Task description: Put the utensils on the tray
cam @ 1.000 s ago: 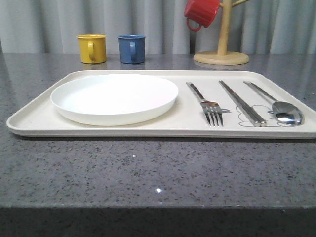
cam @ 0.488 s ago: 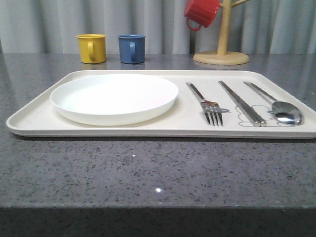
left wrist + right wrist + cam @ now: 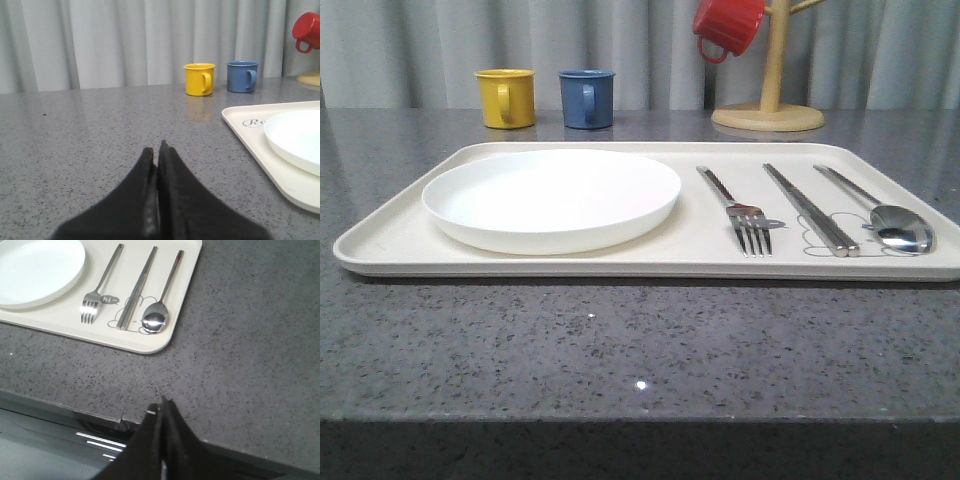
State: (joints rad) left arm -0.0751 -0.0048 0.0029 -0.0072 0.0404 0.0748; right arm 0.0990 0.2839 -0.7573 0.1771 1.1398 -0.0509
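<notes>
1. The cream tray [image 3: 400, 240] lies on the grey speckled counter [image 3: 620, 350]
2. On it, from the robot's left to right: white plate [image 3: 552, 198], fork [image 3: 738, 210], chopsticks [image 3: 810, 208], spoon [image 3: 880, 212], each apart from its neighbours
3. The left gripper [image 3: 158, 150] is pressed closed, empty, over bare counter beside the tray
4. The right gripper [image 3: 162, 405] is closed too, empty, above the counter's near edge

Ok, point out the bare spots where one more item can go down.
Free: the grey counter in front of the tray, and the strip of counter between the tray and the yellow mug. Crowded: the tray's right half, where fork, chopsticks and spoon lie close together.
</notes>
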